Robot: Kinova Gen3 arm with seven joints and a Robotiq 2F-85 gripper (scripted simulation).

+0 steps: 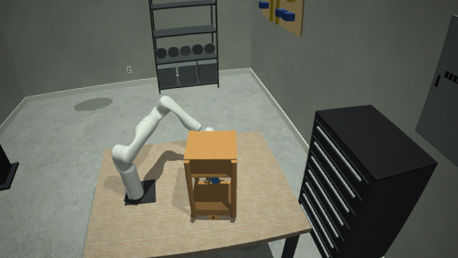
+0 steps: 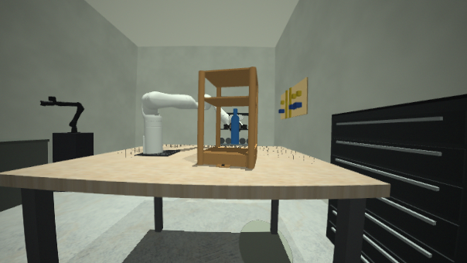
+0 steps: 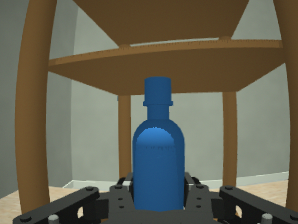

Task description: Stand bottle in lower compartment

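Note:
A blue bottle (image 3: 158, 156) (image 2: 234, 128) (image 1: 214, 180) stands upright, cap up, between my gripper's fingers. My gripper (image 3: 158, 182) is shut on its body. The wooden shelving unit (image 1: 210, 146) (image 2: 201, 116) (image 3: 39, 96) stands on the table (image 1: 152, 228) (image 2: 155, 174). The bottle is at the unit's rear side, at the height of the lower compartment, under the middle shelf (image 3: 166, 63). In the exterior view its base hangs a little above the compartment's floor (image 2: 226, 152). My arm (image 1: 148, 125) (image 2: 170, 101) reaches it from behind the unit.
A black drawer cabinet (image 1: 364, 171) (image 2: 406, 155) stands right of the table. A dark metal rack (image 1: 186, 45) stands against the far wall. Another small arm on a black pedestal (image 2: 66, 112) is off to the left. The arm's base plate (image 1: 142, 195) sits on the table's left part.

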